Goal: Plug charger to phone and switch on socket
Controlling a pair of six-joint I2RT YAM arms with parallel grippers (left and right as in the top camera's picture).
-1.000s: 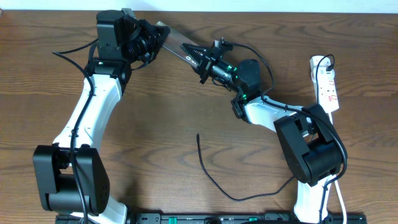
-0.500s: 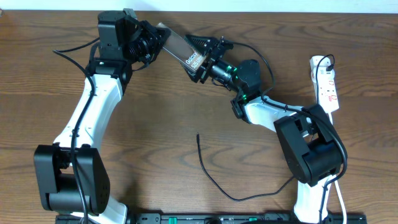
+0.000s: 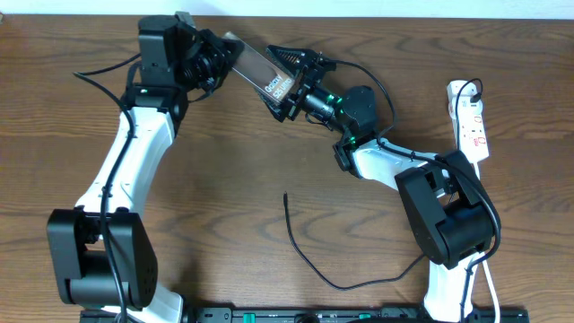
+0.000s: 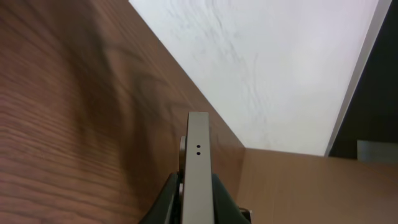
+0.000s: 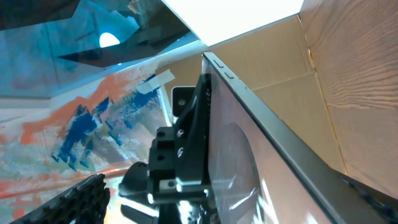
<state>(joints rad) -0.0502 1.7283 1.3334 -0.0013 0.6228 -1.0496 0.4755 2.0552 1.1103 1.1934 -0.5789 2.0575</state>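
Observation:
The phone (image 3: 254, 67) is held off the table at the back, tilted, screen and white text facing up. My left gripper (image 3: 222, 56) is shut on its far-left end. In the left wrist view the phone's grey edge (image 4: 198, 162) stands between the fingers of the left gripper (image 4: 198, 208). My right gripper (image 3: 280, 82) is open, one jaw on each side of the phone's right end. The right wrist view shows the screen (image 5: 267, 168) close up. The charger (image 3: 300, 251) lies loose on the table in front, its tip free. The socket (image 3: 471, 121) lies at the right edge.
The right arm's base (image 3: 448, 220) stands between the charger and the socket. A white cord (image 3: 491, 283) runs down from the socket side. The left arm's base (image 3: 99, 260) stands at the front left. A white wall borders the table's far edge.
The right gripper has opened and let go of the phone's right end. The left gripper keeps its hold, and the phone has shifted slightly.

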